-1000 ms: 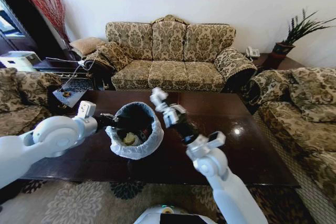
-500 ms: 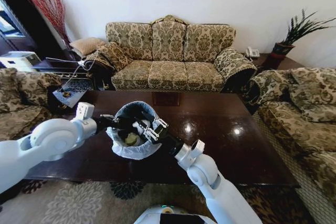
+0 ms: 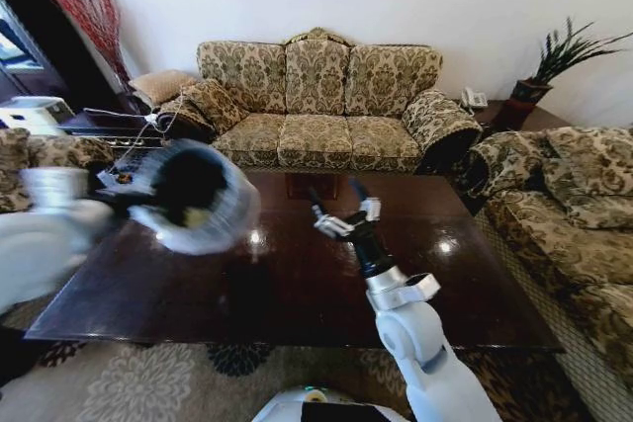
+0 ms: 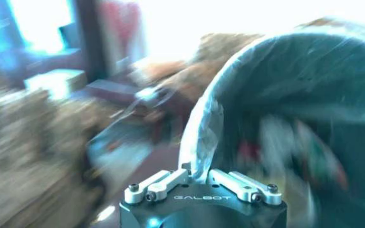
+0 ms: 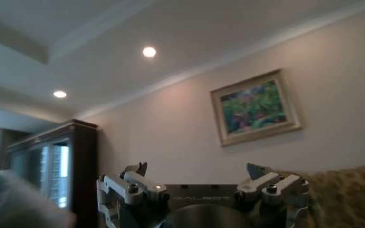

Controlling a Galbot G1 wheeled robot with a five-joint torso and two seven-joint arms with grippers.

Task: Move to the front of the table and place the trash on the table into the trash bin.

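Observation:
The trash bin (image 3: 193, 195), black with a whitish bag liner, hangs tilted above the left part of the dark glossy table (image 3: 297, 289), its mouth turned toward me. My left gripper (image 4: 197, 175) is shut on the bin's liner rim (image 4: 201, 128). Blurred trash (image 4: 268, 142) lies inside the bin, and a yellowish piece (image 3: 198, 216) shows in its mouth. My right gripper (image 3: 344, 212) is open and holds nothing. It hovers over the middle of the table, to the right of the bin, and its fingers (image 5: 135, 170) point up at the wall.
A patterned sofa (image 3: 316, 96) stands behind the table, with more sofas at the left (image 3: 59, 155) and right (image 3: 574, 195). A potted plant (image 3: 554, 61) sits on a side table at the back right. A patterned rug (image 3: 148, 382) lies before the table's near edge.
My left arm has lifted the bin off the table and swung it left, tilting it. My right gripper has come away from the bin's mouth and moved right, over the table's middle.

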